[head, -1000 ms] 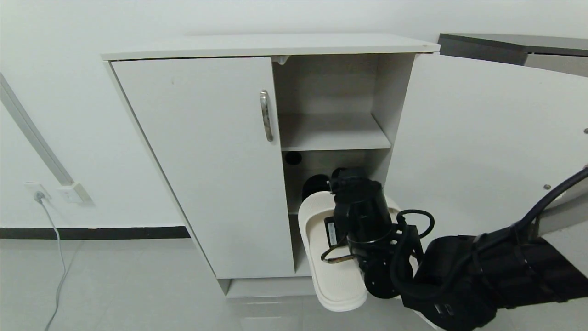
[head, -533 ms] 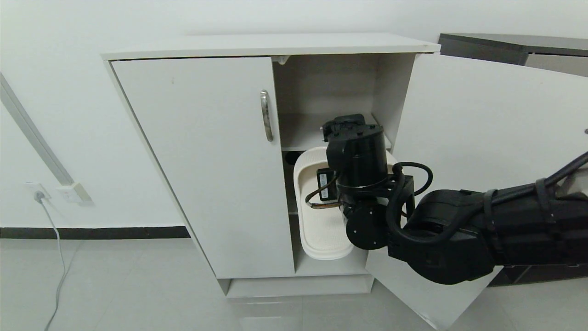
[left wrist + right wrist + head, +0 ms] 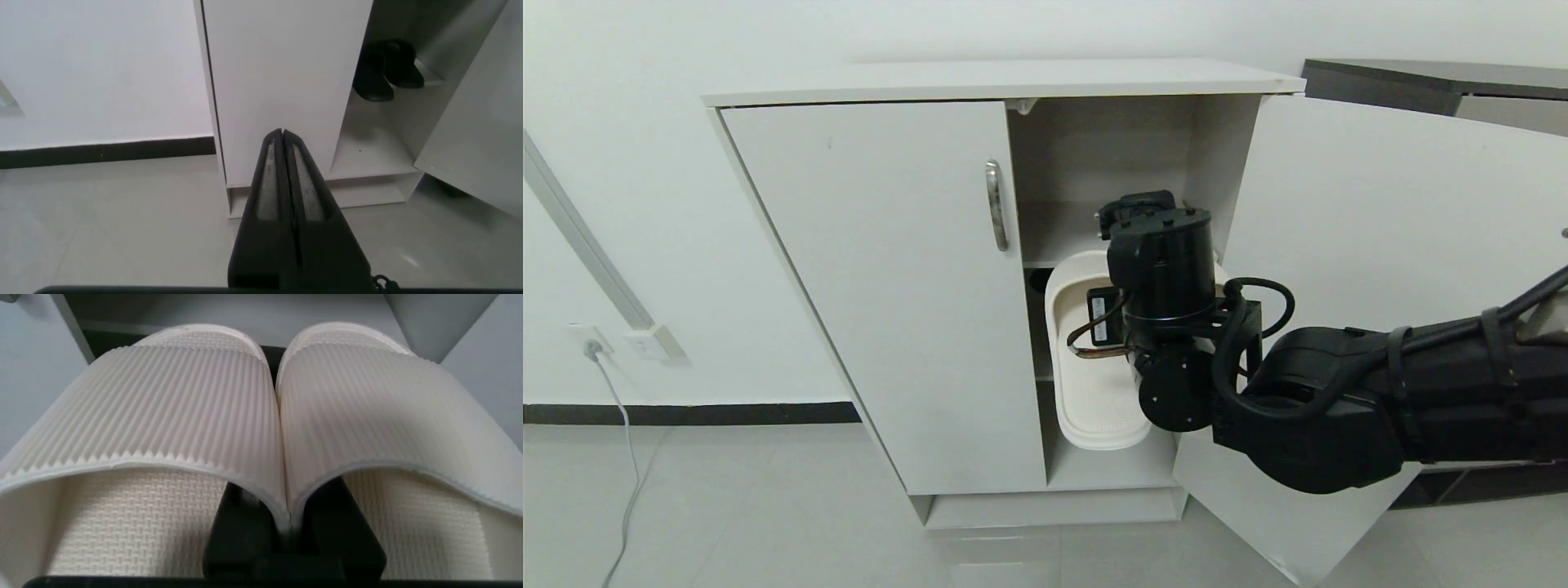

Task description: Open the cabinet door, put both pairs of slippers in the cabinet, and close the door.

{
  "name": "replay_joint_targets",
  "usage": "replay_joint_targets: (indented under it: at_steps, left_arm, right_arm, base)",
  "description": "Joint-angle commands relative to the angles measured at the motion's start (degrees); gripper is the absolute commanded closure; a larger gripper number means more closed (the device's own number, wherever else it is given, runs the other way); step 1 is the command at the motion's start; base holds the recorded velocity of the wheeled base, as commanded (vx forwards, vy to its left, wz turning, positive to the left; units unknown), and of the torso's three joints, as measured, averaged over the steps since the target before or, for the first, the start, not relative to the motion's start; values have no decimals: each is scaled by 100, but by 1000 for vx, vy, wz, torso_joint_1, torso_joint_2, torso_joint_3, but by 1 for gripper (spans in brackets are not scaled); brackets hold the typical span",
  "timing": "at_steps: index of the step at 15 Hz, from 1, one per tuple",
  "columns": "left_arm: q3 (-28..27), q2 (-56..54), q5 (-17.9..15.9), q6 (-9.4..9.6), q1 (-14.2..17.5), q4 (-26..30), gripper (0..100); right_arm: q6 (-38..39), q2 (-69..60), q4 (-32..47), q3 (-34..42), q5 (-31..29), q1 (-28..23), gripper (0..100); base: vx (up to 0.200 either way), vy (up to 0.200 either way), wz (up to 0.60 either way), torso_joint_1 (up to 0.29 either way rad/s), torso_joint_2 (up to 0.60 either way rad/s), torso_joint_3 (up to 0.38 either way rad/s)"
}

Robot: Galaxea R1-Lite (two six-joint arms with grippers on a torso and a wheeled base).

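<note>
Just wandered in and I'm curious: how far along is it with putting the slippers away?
The cabinet door is open and a black pair already sits inside. The right pincer holds the white pair at the opening. Remaining: set them inside, close the door.

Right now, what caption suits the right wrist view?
Right gripper holds both white slippers by their adjoining straps, facing the cabinet.

Head and left wrist cameras both face the open cabinet (image 3: 874,286).
</note>
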Motion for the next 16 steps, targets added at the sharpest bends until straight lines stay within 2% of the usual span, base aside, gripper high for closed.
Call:
replay_joint_targets:
  at_steps: [1,5,16]
  left_arm:
    - [1,7,-2,6,1,2,100]
    - [1,7,-2,6,1,2,100]
    - [1,7,-2,-2,1,2,100]
  right_arm:
    - [19,-4,-3,63,0,1,100]
    - [28,-12,-3,71,0,1,100]
    - [19,-56,6,124,-8,10,100]
  base:
    - [0,0,0,0,0,0]
    - [0,0,0,0,0,0]
    - [200,0,0,1,4,3]
